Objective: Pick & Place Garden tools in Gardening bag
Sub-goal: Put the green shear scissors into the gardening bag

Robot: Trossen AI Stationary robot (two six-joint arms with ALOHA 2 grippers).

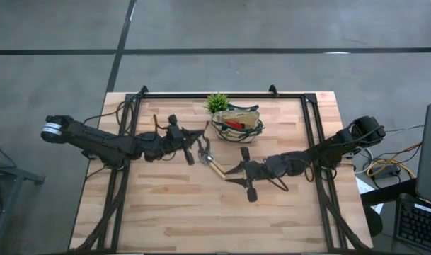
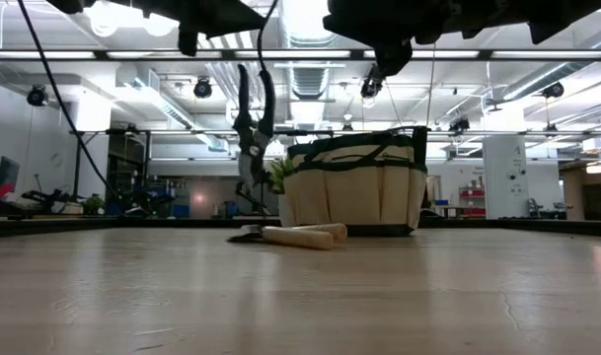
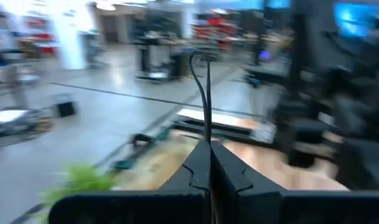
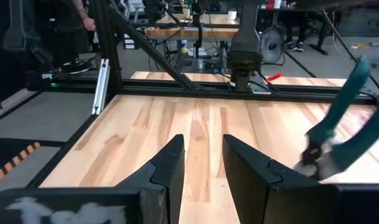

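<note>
Two grippers occupy the middle of the high view: the left gripper, fingers pressed together on the shears, carries them clear of the bench, just left of the gardening bag at upper centre. The right gripper, fingers apart and empty, hovers beside a wooden-handled tool lying below the bag. The shears' transfer appears in hand; next, they must travel over the bag's mouth before release.

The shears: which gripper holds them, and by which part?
The left gripper holds the shears off the table, shut on the thin cord at the end of their handles. The right gripper holds nothing.
</note>
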